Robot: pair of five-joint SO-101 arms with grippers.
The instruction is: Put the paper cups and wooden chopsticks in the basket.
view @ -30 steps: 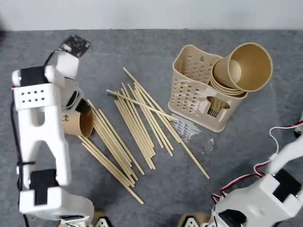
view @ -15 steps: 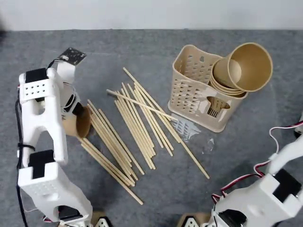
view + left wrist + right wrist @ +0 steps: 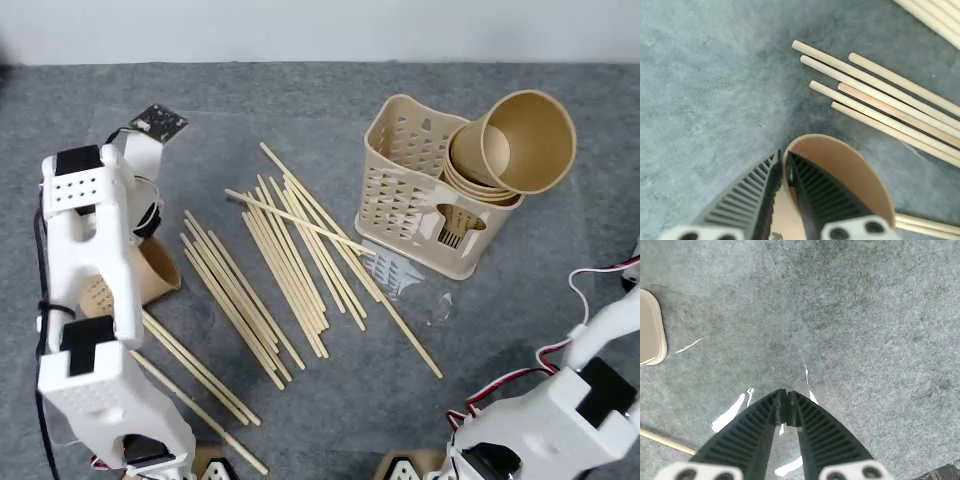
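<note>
Left claw [image 3: 784, 161] clamped on the rim of the paper cup [image 3: 840, 172], beside the scattered chopsticks [image 3: 285, 255] and well apart from the basket [image 3: 395, 185]; so thin a hold may slip or crush the rim.

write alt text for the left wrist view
The left gripper pinches the rim of a tan paper cup, one finger inside and one outside. Several wooden chopsticks lie side by side on the grey mat just beyond the cup.
</note>
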